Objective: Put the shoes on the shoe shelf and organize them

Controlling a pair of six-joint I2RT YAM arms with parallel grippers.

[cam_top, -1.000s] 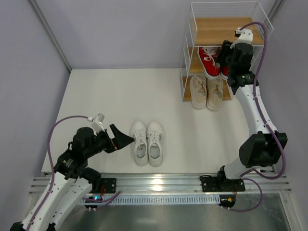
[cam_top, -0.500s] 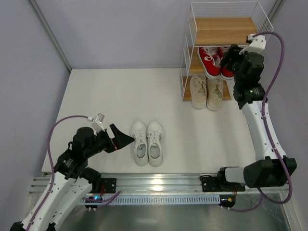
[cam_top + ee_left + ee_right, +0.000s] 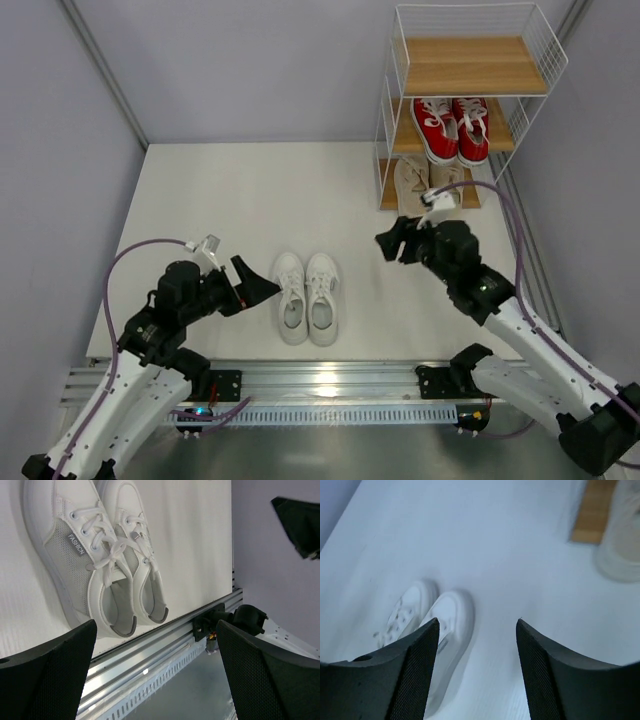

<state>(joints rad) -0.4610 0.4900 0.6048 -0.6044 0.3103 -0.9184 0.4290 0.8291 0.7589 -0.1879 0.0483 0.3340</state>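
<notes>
The white shoes stand side by side on the white floor, toes away from the arms; the left wrist view has them at upper left. My left gripper hovers just left of them, open and empty. My right gripper hangs open over the floor, up and right of the white shoes, nothing between its fingers. On the shoe shelf, the red shoes fill the middle tier. The beige shoes sit on the bottom tier, partly hidden by my right arm.
An aluminium rail runs along the near edge, below the white shoes. Grey walls close in on the left and right. The shelf's top board is bare. My right gripper's finger shows at the upper right of the left wrist view.
My right arm pulled back from the shelf's middle tier, leaving both red shoes there, and swung down and left over the floor towards the white pair. The left arm stayed still.
</notes>
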